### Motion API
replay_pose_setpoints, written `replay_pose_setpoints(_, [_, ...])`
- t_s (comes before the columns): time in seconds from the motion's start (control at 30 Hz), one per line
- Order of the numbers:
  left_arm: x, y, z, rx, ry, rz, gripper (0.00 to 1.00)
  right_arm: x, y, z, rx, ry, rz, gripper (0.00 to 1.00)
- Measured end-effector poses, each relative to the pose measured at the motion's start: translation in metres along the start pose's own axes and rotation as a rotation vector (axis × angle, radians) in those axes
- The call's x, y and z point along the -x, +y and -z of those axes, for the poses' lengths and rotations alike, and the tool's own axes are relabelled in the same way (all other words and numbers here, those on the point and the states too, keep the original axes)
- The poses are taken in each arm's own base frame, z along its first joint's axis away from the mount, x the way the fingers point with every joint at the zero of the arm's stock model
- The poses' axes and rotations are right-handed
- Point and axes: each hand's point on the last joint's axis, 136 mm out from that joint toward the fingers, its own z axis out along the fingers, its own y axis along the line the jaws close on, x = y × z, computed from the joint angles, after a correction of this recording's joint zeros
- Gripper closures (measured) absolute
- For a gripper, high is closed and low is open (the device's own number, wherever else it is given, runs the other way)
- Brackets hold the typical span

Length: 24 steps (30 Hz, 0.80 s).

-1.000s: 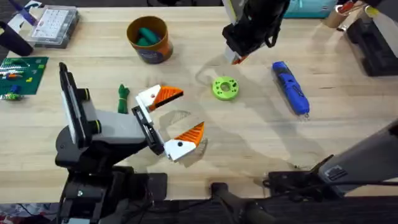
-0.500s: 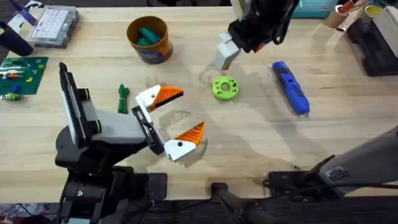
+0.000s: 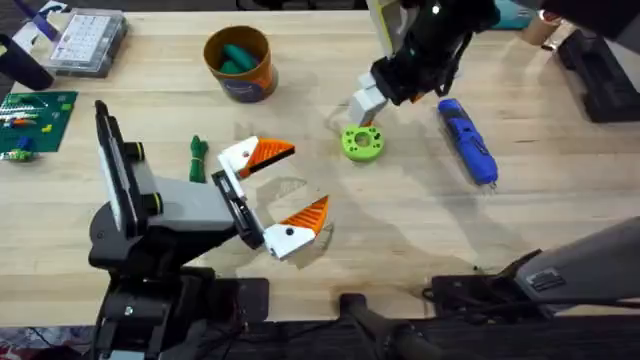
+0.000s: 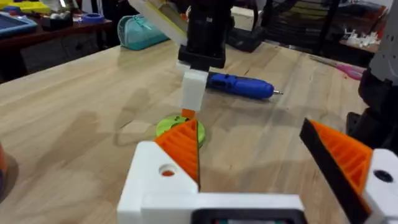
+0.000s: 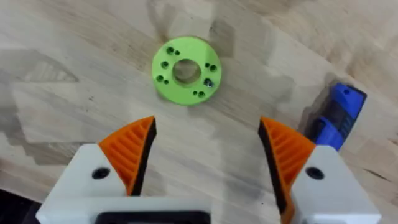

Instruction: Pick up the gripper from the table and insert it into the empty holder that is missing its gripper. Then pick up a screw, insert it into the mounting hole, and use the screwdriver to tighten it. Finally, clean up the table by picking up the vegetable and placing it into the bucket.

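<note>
**Right claw was hanging wide open over the green disc**

The screwdriver (image 3: 467,141) was a bright blue pen-shaped thing lying flat on the wooden table (image 3: 400,230), right of centre. Its long axis ran diagonally, from the far end down toward the near right, with the thin metal tip (image 4: 278,93) visible in the left wrist view. It sat just beside the lime-green disc (image 3: 362,141), not touching it, with bare wood all around.

The right gripper (image 3: 366,104) hovered just beyond the disc, orange pads spread well apart, nothing between them. In its own wrist view the disc (image 5: 186,70) sat beyond the gap between the fingers (image 5: 129,149).

The left gripper (image 3: 276,190) was also wide open and empty, near the table's front middle. The vegetable (image 3: 197,158), dark green and knotted, lay just left of it, long axis running roughly front to back. The orange-brown bucket (image 3: 240,64) stood farther back, something teal inside.
</note>
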Motion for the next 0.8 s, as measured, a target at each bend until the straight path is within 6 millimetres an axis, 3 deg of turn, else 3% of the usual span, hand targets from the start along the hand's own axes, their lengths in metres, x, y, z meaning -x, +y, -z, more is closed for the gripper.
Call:
replay_pose_setpoints(0.33, [0.0,0.0,0.0,0.0,0.0,0.0,0.009,-0.008,-0.005,-0.035,-0.002,0.015,-0.041,0.132])
replay_pose_setpoints(0.5, [0.0,0.0,0.0,0.0,0.0,0.0,0.009,-0.009,-0.005,-0.044,-0.003,0.013,-0.06,0.152])
replay_pose_setpoints(0.67, [0.0,0.0,0.0,0.0,0.0,0.0,0.009,-0.008,-0.005,-0.053,-0.004,0.027,-0.075,0.265])
replay_pose_setpoints(0.8, [0.0,0.0,0.0,0.0,0.0,0.0,0.009,-0.007,-0.005,-0.066,-0.005,0.051,-0.08,0.277])
